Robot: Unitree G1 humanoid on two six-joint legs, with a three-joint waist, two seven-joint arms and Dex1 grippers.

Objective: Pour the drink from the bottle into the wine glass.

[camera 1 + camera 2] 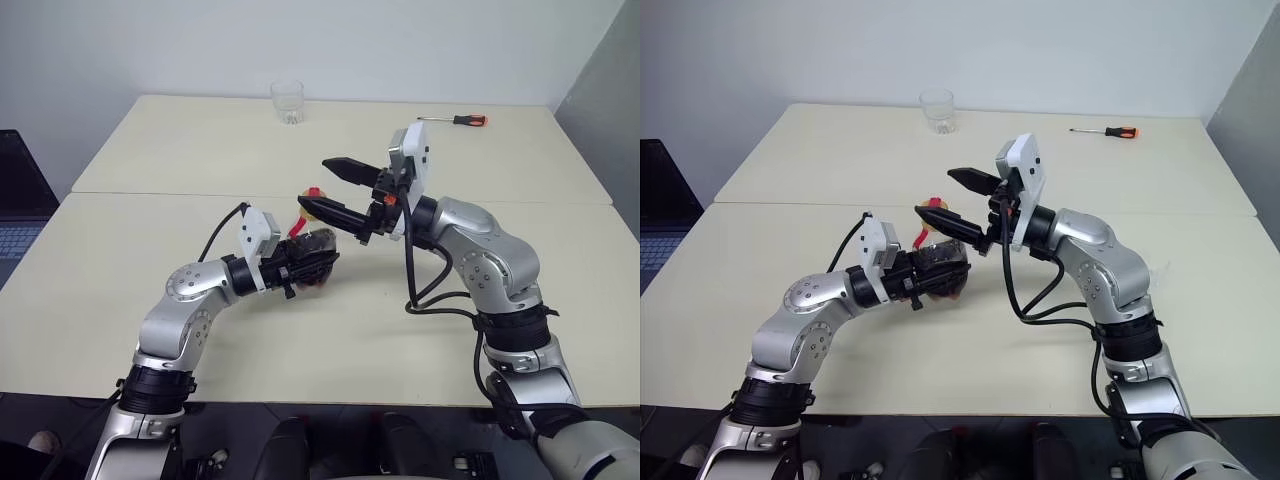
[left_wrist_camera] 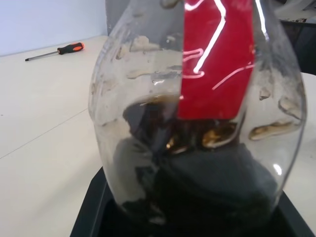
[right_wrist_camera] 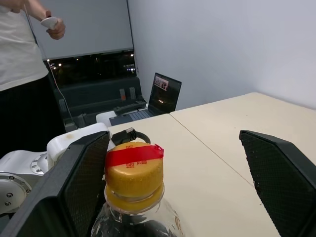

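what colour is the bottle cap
Yellow, with a red tape strip across it; the cap shows best in the right wrist view.
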